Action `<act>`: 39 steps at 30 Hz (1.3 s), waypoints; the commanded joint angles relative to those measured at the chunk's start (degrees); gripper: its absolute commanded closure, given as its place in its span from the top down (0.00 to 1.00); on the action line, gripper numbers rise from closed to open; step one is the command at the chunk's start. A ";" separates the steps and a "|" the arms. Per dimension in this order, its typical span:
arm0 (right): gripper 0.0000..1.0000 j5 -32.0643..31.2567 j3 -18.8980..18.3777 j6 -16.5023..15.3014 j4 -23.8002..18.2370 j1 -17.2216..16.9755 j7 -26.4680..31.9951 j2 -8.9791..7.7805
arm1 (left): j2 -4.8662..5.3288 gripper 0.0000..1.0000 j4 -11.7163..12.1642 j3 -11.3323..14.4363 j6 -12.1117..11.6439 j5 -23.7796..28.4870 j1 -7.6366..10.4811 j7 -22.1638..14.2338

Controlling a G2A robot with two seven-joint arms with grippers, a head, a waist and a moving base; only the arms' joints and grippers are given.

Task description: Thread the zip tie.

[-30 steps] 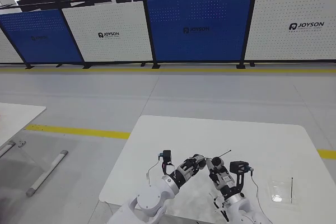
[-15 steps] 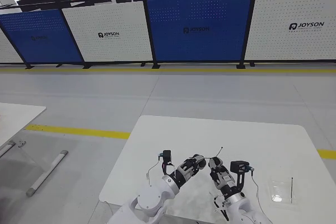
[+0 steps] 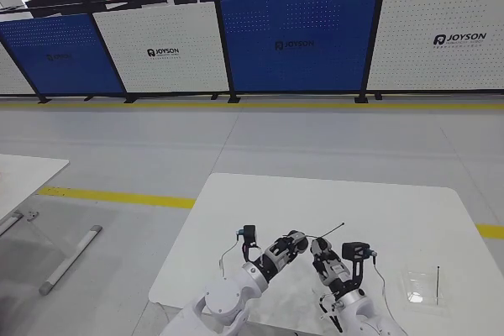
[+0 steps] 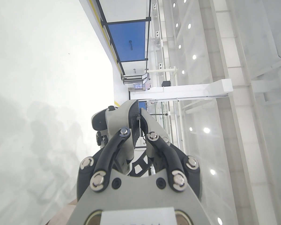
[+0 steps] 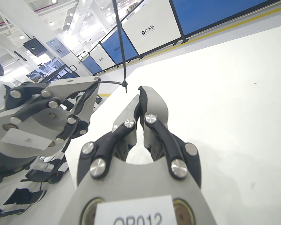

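Left claw (image 5: pixel 95 83) clamps the zip tie (image 5: pixel 119 32); right claw (image 5: pixel 139 91), pinched together and empty, sits just beside it, so a bump could twist it loose

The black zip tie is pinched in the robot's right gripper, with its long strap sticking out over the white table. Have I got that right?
Not quite. The left gripper pinches the black zip tie, as the right wrist view shows. The right gripper sits shut just beside it. The long strap does stick out over the white table.
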State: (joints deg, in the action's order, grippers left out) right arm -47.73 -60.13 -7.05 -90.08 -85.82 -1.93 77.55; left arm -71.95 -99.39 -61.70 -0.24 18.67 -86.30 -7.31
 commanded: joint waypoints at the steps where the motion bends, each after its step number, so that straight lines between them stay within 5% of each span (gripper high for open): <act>1: 0.15 0.15 -0.12 -0.13 -0.19 -0.08 -0.31 0.01 | 0.00 0.00 0.14 0.08 -0.03 -0.10 0.02 -0.05; 15: 0.16 -0.43 -0.07 0.16 -0.93 -0.10 0.07 0.09 | 0.00 0.00 0.34 0.40 -0.07 -0.73 -0.08 0.13; 21: 0.30 -0.85 0.15 0.35 -0.45 0.18 0.79 0.14 | -0.01 0.00 0.33 0.38 -0.14 -0.66 -0.13 0.39; 39: 0.19 -0.98 -1.30 -1.36 -1.70 -0.98 -0.15 -0.15 | -0.14 0.00 0.53 0.88 0.72 -0.97 0.33 1.25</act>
State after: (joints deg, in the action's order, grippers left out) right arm -48.68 -61.41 -8.48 -91.69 -86.75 -2.09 77.40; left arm -72.09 -98.84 -60.81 0.45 17.70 -85.95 -6.02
